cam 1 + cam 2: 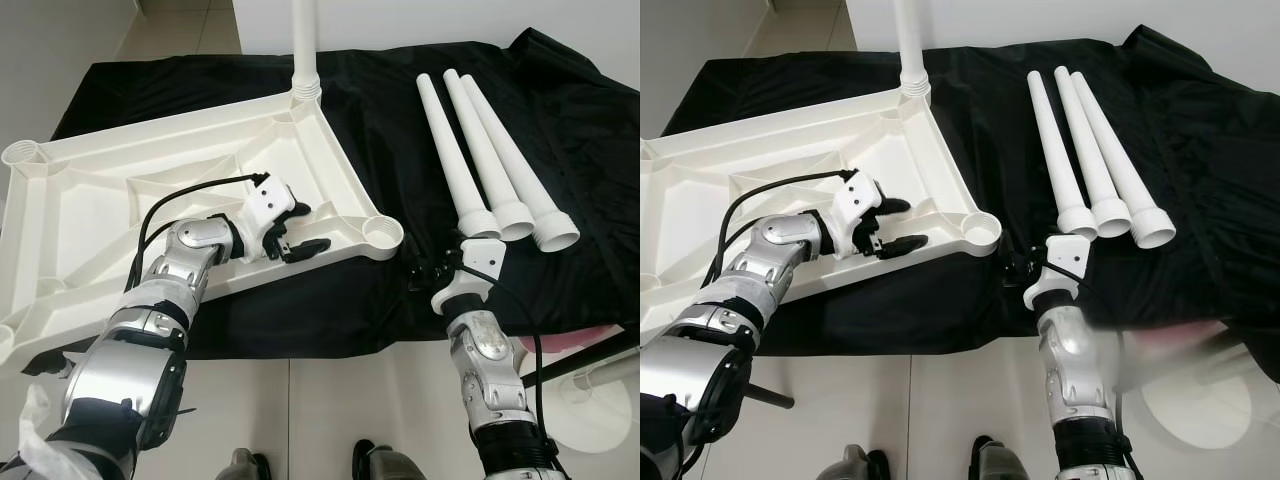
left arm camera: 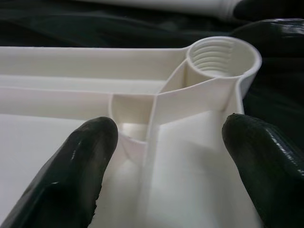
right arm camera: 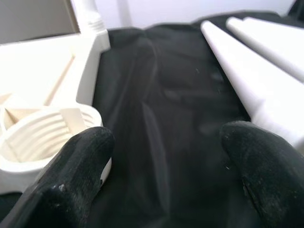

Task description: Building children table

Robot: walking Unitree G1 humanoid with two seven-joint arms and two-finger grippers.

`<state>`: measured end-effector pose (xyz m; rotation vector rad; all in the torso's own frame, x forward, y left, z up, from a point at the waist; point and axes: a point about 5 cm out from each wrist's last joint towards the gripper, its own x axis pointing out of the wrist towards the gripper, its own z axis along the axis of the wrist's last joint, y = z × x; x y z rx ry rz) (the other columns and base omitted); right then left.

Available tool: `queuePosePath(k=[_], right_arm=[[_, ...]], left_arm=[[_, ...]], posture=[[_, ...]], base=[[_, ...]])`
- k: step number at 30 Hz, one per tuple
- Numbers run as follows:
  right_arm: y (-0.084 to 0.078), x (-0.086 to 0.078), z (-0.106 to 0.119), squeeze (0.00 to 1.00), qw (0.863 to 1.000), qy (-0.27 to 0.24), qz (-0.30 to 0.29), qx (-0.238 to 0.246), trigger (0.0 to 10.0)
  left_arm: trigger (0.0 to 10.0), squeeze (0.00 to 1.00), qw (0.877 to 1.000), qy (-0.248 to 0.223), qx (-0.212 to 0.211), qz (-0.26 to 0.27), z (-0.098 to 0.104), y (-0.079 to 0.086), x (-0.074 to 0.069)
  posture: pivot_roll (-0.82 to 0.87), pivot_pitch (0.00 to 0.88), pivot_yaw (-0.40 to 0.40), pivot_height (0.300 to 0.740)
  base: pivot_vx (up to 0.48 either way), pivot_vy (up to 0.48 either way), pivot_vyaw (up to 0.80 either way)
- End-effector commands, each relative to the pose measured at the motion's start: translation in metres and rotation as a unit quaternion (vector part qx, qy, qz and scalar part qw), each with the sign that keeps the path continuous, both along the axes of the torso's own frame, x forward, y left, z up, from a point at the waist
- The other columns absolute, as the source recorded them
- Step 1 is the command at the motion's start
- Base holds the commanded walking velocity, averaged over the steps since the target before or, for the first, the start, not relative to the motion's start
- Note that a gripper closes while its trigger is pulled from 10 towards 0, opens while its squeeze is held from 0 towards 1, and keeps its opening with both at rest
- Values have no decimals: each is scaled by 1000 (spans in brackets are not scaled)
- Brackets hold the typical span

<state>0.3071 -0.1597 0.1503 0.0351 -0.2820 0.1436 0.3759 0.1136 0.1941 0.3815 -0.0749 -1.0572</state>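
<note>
The upturned tabletop (image 1: pixel 180 190) lies at 9 o'clock on the black cloth (image 1: pixel 400 150). Left gripper (image 1: pixel 300 230) is over its inner side, released; right gripper (image 1: pixel 432 268) hovers released. Three loose legs (image 1: pixel 480 150) could roll if nudged.

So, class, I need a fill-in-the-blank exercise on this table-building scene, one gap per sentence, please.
1. The number of loose legs lying on the black cloth is ____.
2. One leg is already screwed into the upturned tabletop and stands ____.
3. The left gripper moves over the tabletop near an empty threaded ____.

Missing words: three; upright; socket
</note>
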Motion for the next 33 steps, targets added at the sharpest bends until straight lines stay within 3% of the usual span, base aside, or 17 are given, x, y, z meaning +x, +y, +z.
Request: queuePosePath(k=[1,2,3,8,10,13,15,18,22,25,29,33], right_arm=[[13,2,20,0,998,-53,36,-2,10000],[13,2,20,0,998,-53,36,-2,10000],[11,4,27,0,997,-68,31,-1,10000],[10,5,31,0,997,-75,29,-1,10000],[9,8,44,0,995,-93,27,8,10000],[8,9,49,0,995,-98,25,14,10000],[2,14,55,0,995,-94,-4,31,10000],[1,16,55,0,995,-92,-11,35,10000],[-13,25,50,0,995,-58,-81,21,10000],[-24,27,41,0,993,-36,-109,18,10000],[-29,26,38,0,992,-32,-121,10,10000],[-34,25,33,0,990,-25,-142,-4,10000]], left_arm=[[10000,0,999,22,-13,-37,2,5,-5],[10000,0,999,22,-13,-37,2,5,-5],[10000,0,998,24,-45,-26,9,8,-6],[10000,0,998,25,-58,-22,12,10,-6],[10000,0,995,13,-102,12,24,17,-5],[10000,0,993,5,-116,32,27,20,-3],[10000,0,985,8,-156,79,32,24,1],[10000,0,982,11,-165,89,32,25,1],[10000,0,968,18,-213,133,30,23,-1],[10000,0,942,26,-282,178,25,14,-6],[10000,0,934,26,-301,193,22,7,-11],[10000,0,932,23,-303,197,17,1,-16]], posture=[[-10,127,18,740],[-10,127,18,740],[-6,125,9,740],[-6,125,9,740],[-3,116,-8,740],[-2,114,-12,740],[-3,108,-17,740],[-3,108,-17,740],[-11,89,-20,740],[-14,75,-21,740],[-17,71,-15,740],[-14,53,-2,740]], base=[[0,0,0],[0,0,0],[0,0,0],[0,0,0],[0,0,0],[0,0,0],[0,0,0],[0,0,0],[0,0,0],[0,0,0],[0,0,0],[0,0,0]])
